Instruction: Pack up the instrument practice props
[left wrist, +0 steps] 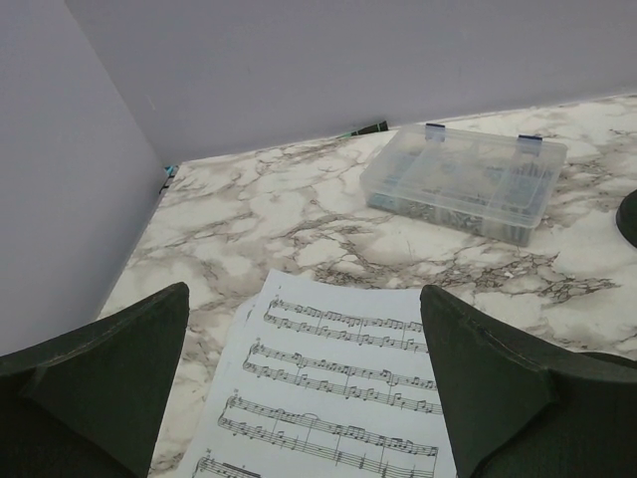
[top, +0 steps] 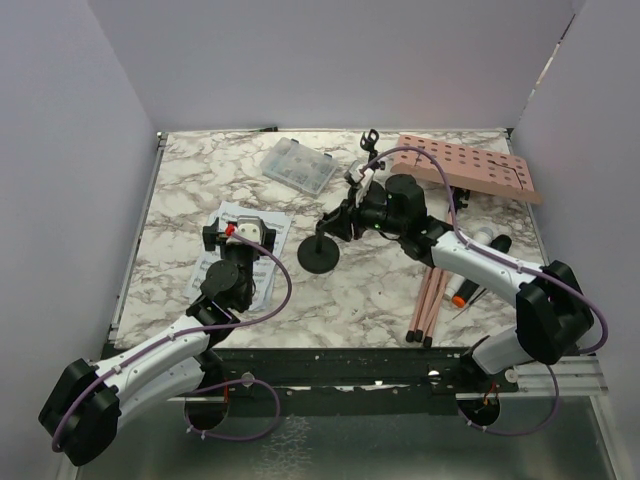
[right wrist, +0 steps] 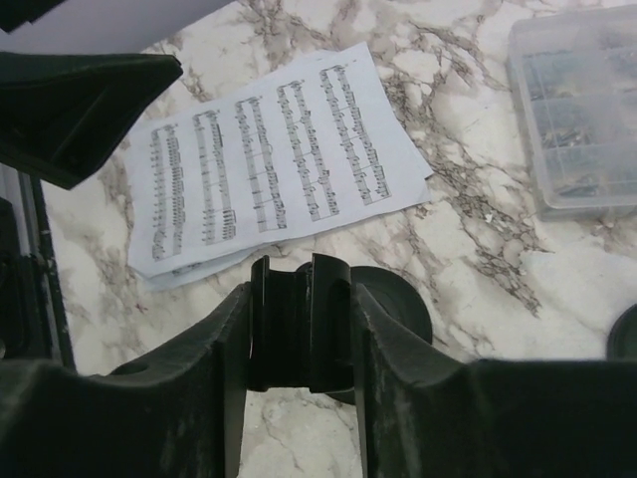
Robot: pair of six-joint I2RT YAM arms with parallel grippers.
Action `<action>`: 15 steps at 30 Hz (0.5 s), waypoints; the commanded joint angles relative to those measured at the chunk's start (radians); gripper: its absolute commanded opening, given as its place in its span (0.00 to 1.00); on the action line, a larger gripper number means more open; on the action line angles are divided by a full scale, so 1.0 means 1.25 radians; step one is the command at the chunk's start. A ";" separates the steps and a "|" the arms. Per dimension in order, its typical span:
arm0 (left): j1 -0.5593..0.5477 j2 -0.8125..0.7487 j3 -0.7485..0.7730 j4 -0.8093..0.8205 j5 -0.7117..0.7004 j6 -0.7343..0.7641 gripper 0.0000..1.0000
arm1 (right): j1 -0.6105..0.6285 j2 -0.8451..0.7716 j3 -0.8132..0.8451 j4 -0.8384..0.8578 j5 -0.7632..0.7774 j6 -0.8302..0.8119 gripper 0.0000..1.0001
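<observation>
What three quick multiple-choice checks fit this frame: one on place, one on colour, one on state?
1. The box sits:
A) at the near edge
B) far back, left of the board
C) at the right edge

2. The board is:
A) blue
B) green
C) pink

3. The left gripper is:
A) open over the sheets
B) shut on a sheet
C) shut on the box

1 B: the top view shows it far back, with the board to its right.
2 C: its perforated face is pink.
3 A: the left wrist view shows the fingers wide apart, with the sheets below.
</observation>
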 commanded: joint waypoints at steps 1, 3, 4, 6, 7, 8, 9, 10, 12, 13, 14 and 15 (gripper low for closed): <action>0.002 0.000 -0.001 0.020 0.019 0.008 0.99 | 0.007 0.012 0.030 -0.012 -0.001 -0.031 0.29; 0.002 -0.001 -0.002 0.021 0.019 0.007 0.99 | 0.007 0.018 0.039 -0.013 0.024 -0.046 0.20; 0.002 -0.002 -0.002 0.021 0.021 0.008 0.99 | 0.006 0.020 0.045 -0.011 0.040 -0.052 0.19; 0.002 -0.004 -0.002 0.021 0.022 0.008 0.99 | 0.007 0.028 0.063 -0.016 0.085 -0.069 0.15; 0.002 -0.005 -0.002 0.021 0.022 0.008 0.99 | 0.007 0.034 0.073 -0.021 0.108 -0.080 0.13; 0.002 -0.006 -0.002 0.021 0.022 0.008 0.99 | 0.005 0.040 0.084 -0.021 0.135 -0.092 0.11; 0.002 -0.008 -0.002 0.021 0.022 0.009 0.99 | 0.005 0.047 0.091 -0.020 0.160 -0.101 0.09; 0.002 -0.010 -0.002 0.021 0.020 0.010 0.99 | 0.001 0.055 0.100 -0.017 0.177 -0.109 0.08; 0.002 -0.013 -0.002 0.021 0.018 0.011 0.99 | -0.010 0.069 0.113 0.001 0.208 -0.116 0.06; 0.002 -0.015 -0.002 0.021 0.016 0.012 0.99 | -0.018 0.076 0.117 0.013 0.218 -0.118 0.05; 0.002 -0.018 -0.002 0.023 0.015 0.013 0.99 | -0.026 0.085 0.120 0.027 0.226 -0.117 0.05; 0.002 -0.019 -0.002 0.023 0.014 0.013 0.99 | -0.034 0.095 0.125 0.038 0.233 -0.116 0.05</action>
